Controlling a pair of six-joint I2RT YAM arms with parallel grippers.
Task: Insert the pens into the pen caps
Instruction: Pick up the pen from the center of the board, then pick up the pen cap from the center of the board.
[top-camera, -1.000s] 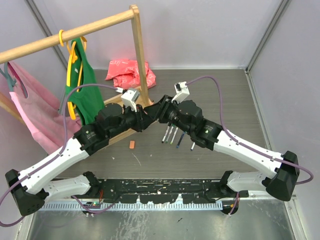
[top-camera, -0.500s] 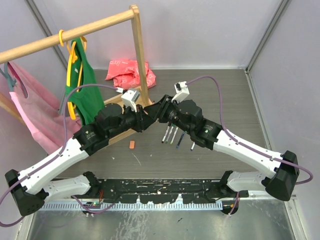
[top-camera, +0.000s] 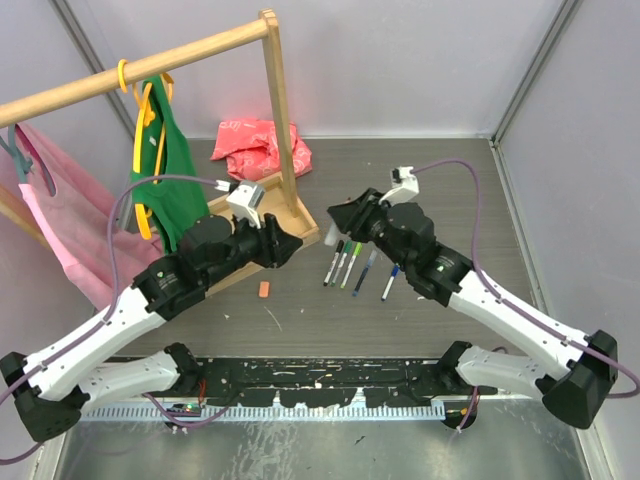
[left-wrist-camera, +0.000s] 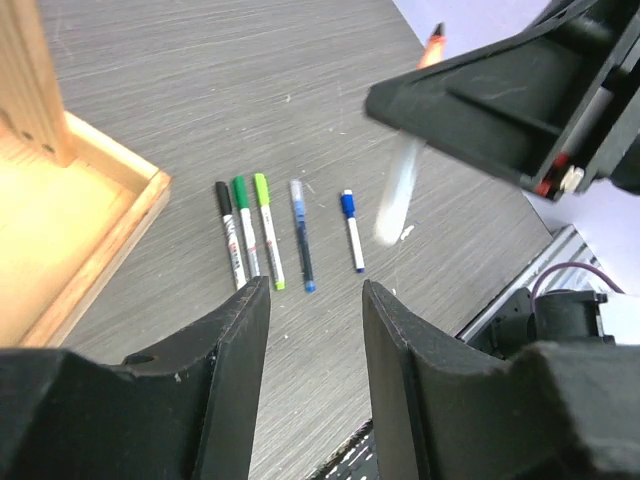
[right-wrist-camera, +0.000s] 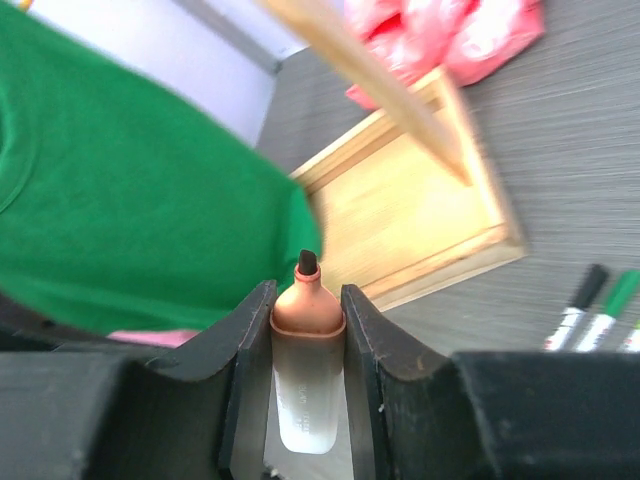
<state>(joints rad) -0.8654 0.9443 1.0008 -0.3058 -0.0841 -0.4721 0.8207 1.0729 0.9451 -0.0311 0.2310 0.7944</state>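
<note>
Between the clamped fingers of the right gripper (right-wrist-camera: 306, 292), an orange-tipped translucent white marker (right-wrist-camera: 305, 400) lies crosswise, nib out to one side; left gripper (left-wrist-camera: 315, 300) parted, empty.

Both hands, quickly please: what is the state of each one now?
Left hand: open, holding nothing.
Right hand: closed on a white plastic pen with an orange end.
</note>
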